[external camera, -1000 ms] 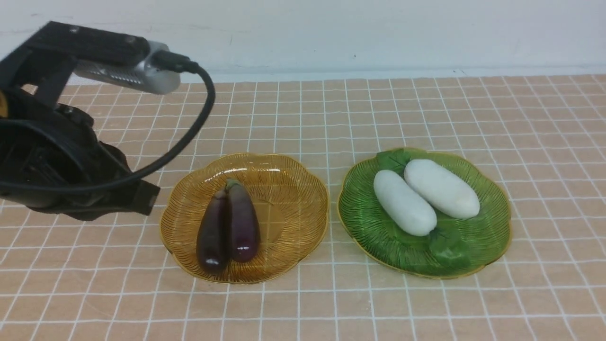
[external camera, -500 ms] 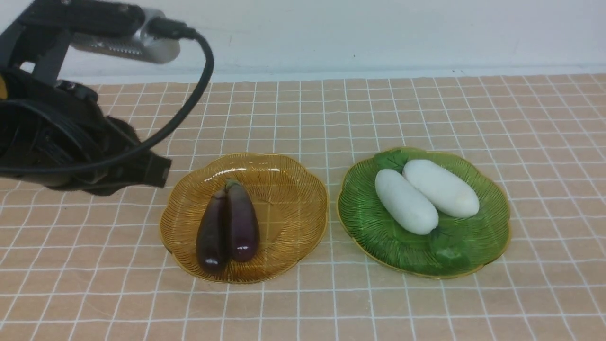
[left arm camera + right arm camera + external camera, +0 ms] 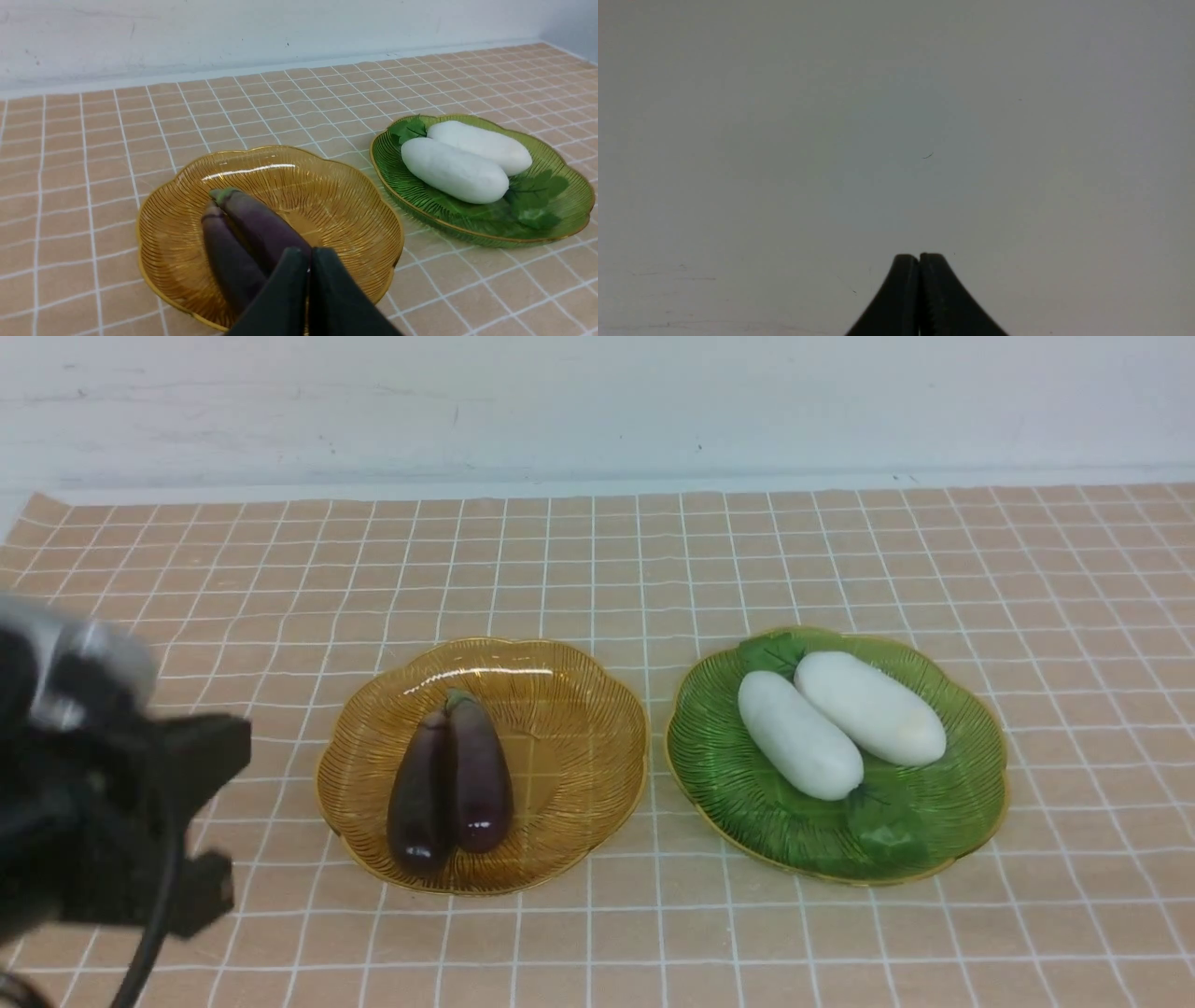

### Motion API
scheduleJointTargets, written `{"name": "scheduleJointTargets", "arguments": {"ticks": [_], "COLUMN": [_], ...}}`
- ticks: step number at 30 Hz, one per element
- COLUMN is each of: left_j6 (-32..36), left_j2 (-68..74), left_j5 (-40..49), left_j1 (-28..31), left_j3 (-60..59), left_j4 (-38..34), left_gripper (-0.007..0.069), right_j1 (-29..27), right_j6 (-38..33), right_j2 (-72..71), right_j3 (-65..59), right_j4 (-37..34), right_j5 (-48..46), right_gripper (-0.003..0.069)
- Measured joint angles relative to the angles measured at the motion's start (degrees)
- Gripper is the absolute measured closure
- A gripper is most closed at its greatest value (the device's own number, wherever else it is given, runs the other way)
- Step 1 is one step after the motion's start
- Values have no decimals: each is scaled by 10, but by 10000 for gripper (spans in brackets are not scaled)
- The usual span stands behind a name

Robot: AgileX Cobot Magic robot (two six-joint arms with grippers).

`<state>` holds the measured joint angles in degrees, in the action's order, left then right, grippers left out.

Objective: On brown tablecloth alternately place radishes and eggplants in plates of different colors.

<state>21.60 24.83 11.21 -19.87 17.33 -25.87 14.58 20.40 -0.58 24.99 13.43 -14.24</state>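
Two eggplants (image 3: 451,782) lie touching side by side in the amber plate (image 3: 579,709), stem caps towards twelve o'clock, while two radishes (image 3: 840,723) lie pressed together in the green plate (image 3: 952,812) just beside it at three o'clock, both plates resting on the brown tablecloth (image 3: 597,560). Out at the amber plate's nine o'clock hangs the left gripper (image 3: 309,255), blurred in the front view, its jaws clenched on nothing. The right gripper (image 3: 919,256) is clamped tight and empty too, facing only a plain grey surface (image 3: 896,116).
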Motion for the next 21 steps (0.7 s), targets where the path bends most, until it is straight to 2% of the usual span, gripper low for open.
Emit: {"name": "scheduleJointTargets", "arguments": {"ticks": [5,9,11,14,21], "left_j6": [-17,-96,-164,-216,-242], "left_j2": [-4,-26,-51,-90,-186], "left_j5": [-1,-1,-1,-1,11], "left_j1": [2,22,44,83,168], "left_j3": [-12,-36,-60,-86,-145], "left_j4": [68,147,195,236,272], "left_gripper": [628,628,628,628,628], "right_j1": [0,0,0,0,0], "right_j6": [1,1,1,1,1], "right_j2": [0,0,0,0,0], "right_j3": [0,0,0,0,0], "right_j4": [0,0,0,0,0], "right_j5": [0,0,0,0,0], "right_gripper": [674,674,674,674,674]}}
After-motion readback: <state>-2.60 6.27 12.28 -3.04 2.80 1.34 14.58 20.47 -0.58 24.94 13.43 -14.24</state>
